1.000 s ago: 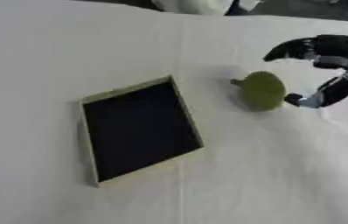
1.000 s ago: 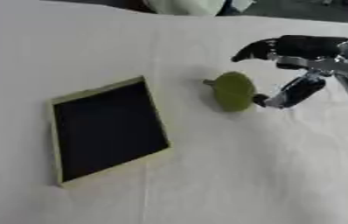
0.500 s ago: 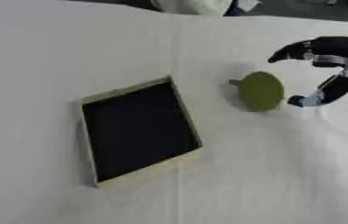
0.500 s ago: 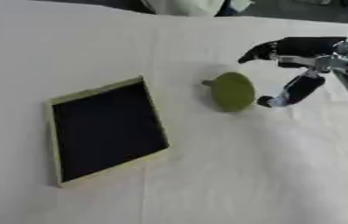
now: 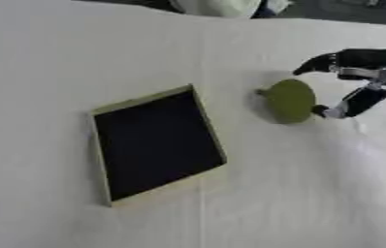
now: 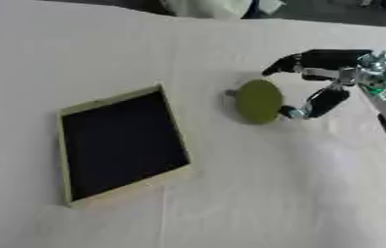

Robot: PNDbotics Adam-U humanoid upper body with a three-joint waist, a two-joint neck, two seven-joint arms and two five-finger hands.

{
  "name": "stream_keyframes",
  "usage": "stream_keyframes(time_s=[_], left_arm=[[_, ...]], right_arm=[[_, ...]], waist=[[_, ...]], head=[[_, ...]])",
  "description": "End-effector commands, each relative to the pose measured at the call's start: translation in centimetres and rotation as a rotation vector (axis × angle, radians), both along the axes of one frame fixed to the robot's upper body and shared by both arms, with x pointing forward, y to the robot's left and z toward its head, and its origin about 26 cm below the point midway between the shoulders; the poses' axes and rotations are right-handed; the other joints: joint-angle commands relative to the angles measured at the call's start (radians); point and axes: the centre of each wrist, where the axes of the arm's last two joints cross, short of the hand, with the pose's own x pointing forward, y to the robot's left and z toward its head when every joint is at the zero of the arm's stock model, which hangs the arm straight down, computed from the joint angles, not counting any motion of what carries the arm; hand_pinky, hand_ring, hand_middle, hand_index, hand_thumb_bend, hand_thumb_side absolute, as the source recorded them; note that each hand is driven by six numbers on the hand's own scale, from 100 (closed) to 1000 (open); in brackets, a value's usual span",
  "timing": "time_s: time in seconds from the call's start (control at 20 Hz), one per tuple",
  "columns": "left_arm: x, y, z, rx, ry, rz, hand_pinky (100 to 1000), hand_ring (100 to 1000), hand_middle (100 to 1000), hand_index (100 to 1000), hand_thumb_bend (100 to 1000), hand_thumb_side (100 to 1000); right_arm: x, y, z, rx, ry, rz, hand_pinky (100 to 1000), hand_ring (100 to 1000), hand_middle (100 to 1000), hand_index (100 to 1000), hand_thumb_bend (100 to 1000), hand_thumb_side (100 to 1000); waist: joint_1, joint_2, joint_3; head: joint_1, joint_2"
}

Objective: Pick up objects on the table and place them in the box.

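Observation:
A round olive-green object (image 5: 291, 100) with a short stem on its left lies on the white table, right of the box. The box (image 5: 154, 142) is shallow, with pale wooden walls and a dark inside, and nothing lies in it. My right hand (image 6: 332, 80) reaches in from the right edge and brackets the green object: its fingers (image 6: 311, 59) stretch above and behind it, its thumb (image 6: 322, 102) points at the object's right side. The thumb tip looks to be touching it; the fingers stay apart. My left hand appears in neither view.
A white cloth covers the table (image 5: 77, 53). At the far edge a pale rounded shape (image 5: 217, 7) shows. A fold line runs down the cloth through the middle.
My right hand has sunk slightly by the green object, its thumb still at the object's right side. The object and the box have stayed put.

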Motion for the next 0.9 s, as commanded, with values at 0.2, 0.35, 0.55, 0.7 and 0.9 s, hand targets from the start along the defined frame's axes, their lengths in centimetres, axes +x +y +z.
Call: stream_keyframes(time_s=[0.2,0.35,0.55,0.7,0.9], left_arm=[[-0.4,-0.2,0.9,0.025,-0.029,-0.007,499,643,640,663,100,495],[-0.4,-0.2,0.9,0.024,-0.032,-0.008,500,643,640,663,100,495],[-0.4,-0.2,0.9,0.024,-0.031,-0.009,500,644,640,663,100,497],[-0.4,-0.2,1.0,0.024,-0.032,-0.009,500,644,639,663,100,496],[-0.4,-0.2,1.0,0.025,-0.031,-0.010,499,645,639,663,100,498]], right_arm=[[0.5,0.2,0.9,-0.078,0.026,0.045,920,960,898,987,243,404],[0.7,0.5,0.4,-0.090,0.043,0.051,918,958,890,980,233,407],[0.9,0.6,-0.1,-0.067,0.074,0.074,905,931,799,899,194,288],[1.0,0.4,-0.3,-0.028,0.098,0.071,886,893,738,828,195,126],[0.7,0.1,-0.1,0.007,0.106,0.070,801,806,703,801,301,124]], waist=[[0.005,-0.022,0.002],[0.005,-0.020,0.004],[0.005,-0.020,0.003],[0.006,-0.020,0.002],[0.006,-0.019,0.001]], head=[[-0.003,-0.010],[-0.004,-0.008],[0.000,-0.003],[0.002,-0.001],[0.007,0.000]])
